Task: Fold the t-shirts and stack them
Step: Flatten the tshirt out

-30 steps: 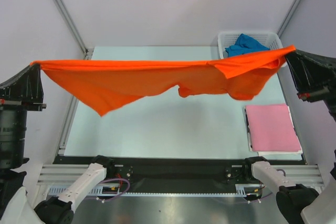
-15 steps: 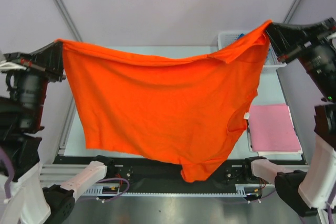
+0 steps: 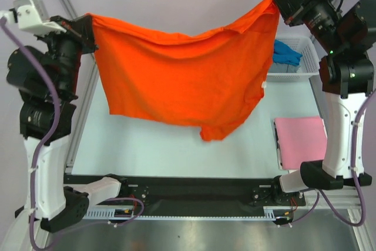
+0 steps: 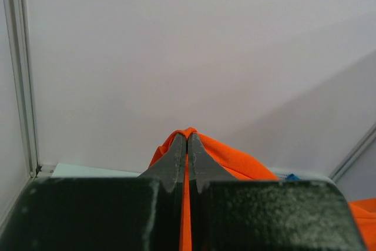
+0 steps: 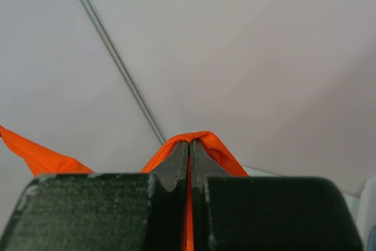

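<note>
orange-red t-shirt [image 3: 182,80]: spread wide and hanging in the air above the desk [image 3: 153,145], clear of it. One top corner is pinched in the left hand [image 3: 89,24], the other in the right hand [image 3: 277,1]. The top edge sags between them, and a bunched fold dangles lowest at the uneven bottom.
pink t-shirt [image 3: 301,142]: folded into a flat rectangle, lying on the desk's right side near the front.
blue t-shirt [image 3: 286,52]: crumpled in the basket [image 3: 305,74] at the far right, partly hidden behind the orange cloth.

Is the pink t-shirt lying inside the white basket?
No, the pink t-shirt lies folded flat on the table, apart from the basket, which holds the blue t-shirt.
</note>
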### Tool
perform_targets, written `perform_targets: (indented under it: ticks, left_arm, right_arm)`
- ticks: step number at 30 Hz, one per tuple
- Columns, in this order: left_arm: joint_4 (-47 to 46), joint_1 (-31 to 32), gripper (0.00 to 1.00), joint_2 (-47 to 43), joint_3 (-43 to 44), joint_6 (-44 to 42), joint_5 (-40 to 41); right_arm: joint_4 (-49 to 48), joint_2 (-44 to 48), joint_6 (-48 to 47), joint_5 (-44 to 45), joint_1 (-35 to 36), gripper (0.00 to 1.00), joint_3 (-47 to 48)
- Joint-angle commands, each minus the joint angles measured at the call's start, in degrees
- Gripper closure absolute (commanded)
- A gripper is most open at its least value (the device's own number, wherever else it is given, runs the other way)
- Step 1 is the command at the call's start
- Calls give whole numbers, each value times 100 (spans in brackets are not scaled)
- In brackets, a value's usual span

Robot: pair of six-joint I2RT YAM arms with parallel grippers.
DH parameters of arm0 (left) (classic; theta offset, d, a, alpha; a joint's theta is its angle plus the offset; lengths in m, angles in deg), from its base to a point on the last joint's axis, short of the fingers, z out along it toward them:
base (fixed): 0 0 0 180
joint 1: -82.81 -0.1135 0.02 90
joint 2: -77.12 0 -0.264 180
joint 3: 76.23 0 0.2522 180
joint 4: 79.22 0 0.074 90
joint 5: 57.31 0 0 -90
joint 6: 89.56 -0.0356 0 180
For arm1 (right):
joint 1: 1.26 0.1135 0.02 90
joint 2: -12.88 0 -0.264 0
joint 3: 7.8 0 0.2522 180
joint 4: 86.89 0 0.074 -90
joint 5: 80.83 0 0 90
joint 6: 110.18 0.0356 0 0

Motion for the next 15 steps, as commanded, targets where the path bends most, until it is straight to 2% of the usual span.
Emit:
perform_targets:
  ticks: [1, 7, 15]
  left_arm:
    - [-603, -51, 100, 296, 233, -306, 128]
    - [-701, -218, 100, 446, 225, -219, 22]
    - [-306, -227, 100, -54, 23, -236, -4]
  right_arm:
    - [-567, -211, 18, 86, -16, 100, 520]
    - [-515, -221, 9, 42, -24, 100, 600]
    - [-436, 447, 124, -38, -7, 100, 170]
